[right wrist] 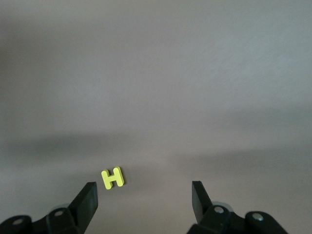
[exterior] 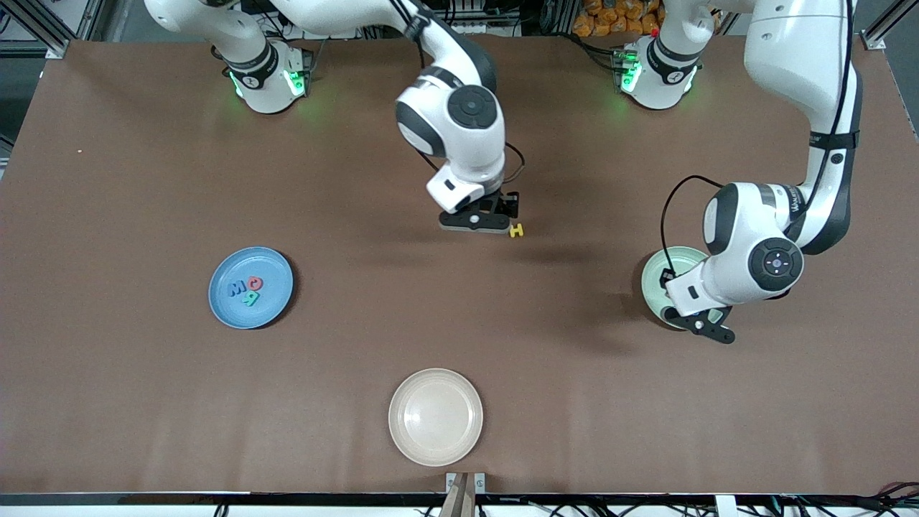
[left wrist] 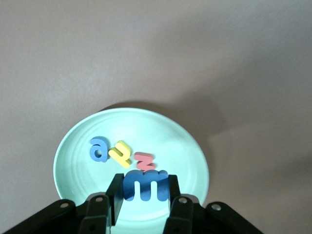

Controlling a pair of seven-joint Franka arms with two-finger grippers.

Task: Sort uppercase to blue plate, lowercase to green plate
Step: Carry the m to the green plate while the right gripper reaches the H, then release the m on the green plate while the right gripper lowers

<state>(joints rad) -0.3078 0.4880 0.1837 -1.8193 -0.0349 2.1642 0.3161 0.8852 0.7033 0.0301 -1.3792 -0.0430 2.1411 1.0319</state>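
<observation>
My left gripper (exterior: 707, 327) hangs over the green plate (exterior: 657, 276), shut on a blue three-pronged m letter (left wrist: 145, 185). In the left wrist view the green plate (left wrist: 187, 146) holds a blue rounded g-like letter (left wrist: 99, 148), a yellow h (left wrist: 120, 153) and a red z (left wrist: 145, 160). My right gripper (exterior: 479, 221) is open and well above the table's middle. The yellow H (exterior: 515, 230) lies on the table below it, near one finger in the right wrist view (right wrist: 112, 178). The blue plate (exterior: 222, 309) holds the blue W (exterior: 236, 289), red G (exterior: 255, 283) and teal R (exterior: 250, 299).
A beige plate (exterior: 435, 416) with nothing on it sits near the table's front edge, nearer the front camera than the H. The blue plate lies toward the right arm's end, the green plate toward the left arm's end.
</observation>
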